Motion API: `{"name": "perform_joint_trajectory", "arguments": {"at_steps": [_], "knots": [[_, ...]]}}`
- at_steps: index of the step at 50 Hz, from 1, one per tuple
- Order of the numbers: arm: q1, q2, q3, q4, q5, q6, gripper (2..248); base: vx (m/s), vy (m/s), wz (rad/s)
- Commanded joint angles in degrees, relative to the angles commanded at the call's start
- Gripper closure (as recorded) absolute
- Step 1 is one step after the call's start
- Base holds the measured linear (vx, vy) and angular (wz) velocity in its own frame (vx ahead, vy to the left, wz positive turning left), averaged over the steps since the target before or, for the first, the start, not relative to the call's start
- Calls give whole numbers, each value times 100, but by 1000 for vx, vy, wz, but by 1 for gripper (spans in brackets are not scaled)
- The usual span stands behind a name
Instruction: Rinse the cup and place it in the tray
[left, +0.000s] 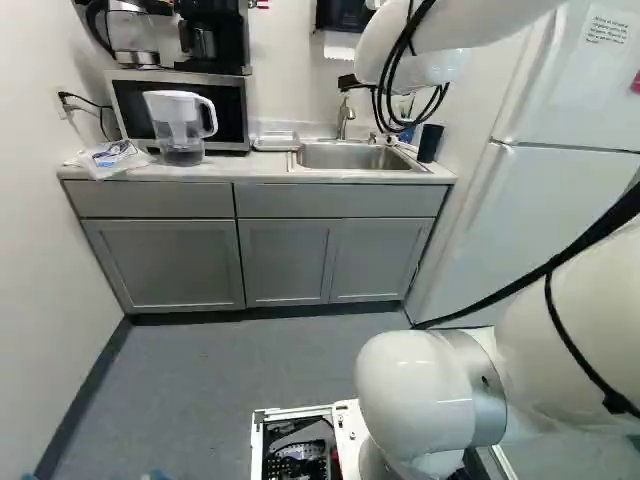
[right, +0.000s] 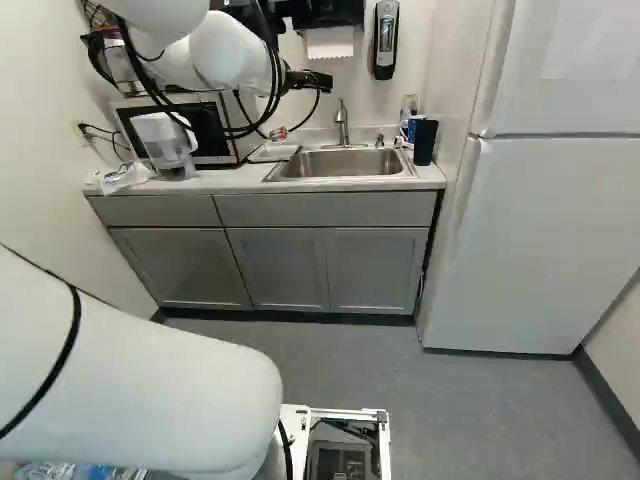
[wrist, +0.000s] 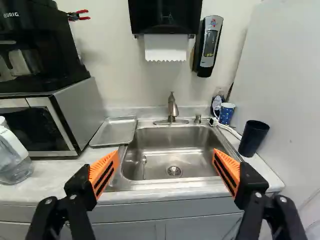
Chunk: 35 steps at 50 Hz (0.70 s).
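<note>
My gripper (right: 312, 80) is in the air before the counter, seen small in the right base view. In the wrist view the gripper (wrist: 164, 172) stands wide open with nothing between its fingers, the steel sink (wrist: 150, 142) ahead of it. A dark blue cup (wrist: 253, 138) stands upright on the counter beside the sink, on the fridge side. Behind it is a blue mug with white spots (wrist: 226, 114). The metal tray (wrist: 115, 131) lies flat at the sink's other side, by the microwave. A faucet (wrist: 172, 107) rises behind the basin.
The microwave (wrist: 40, 122) carries a black coffee maker (wrist: 37, 45); a water pitcher (left: 180, 125) stands in front. Above the sink hang a paper towel dispenser (wrist: 165, 17) and a soap dispenser (wrist: 208, 45). The white fridge (right: 540, 240) flanks the counter.
</note>
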Motion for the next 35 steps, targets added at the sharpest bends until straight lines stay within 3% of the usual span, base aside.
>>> {"name": "perform_joint_trajectory", "arguments": {"at_steps": [35], "knots": [[0, 0, 0, 0, 0, 0, 3, 45, -1, -3]]}}
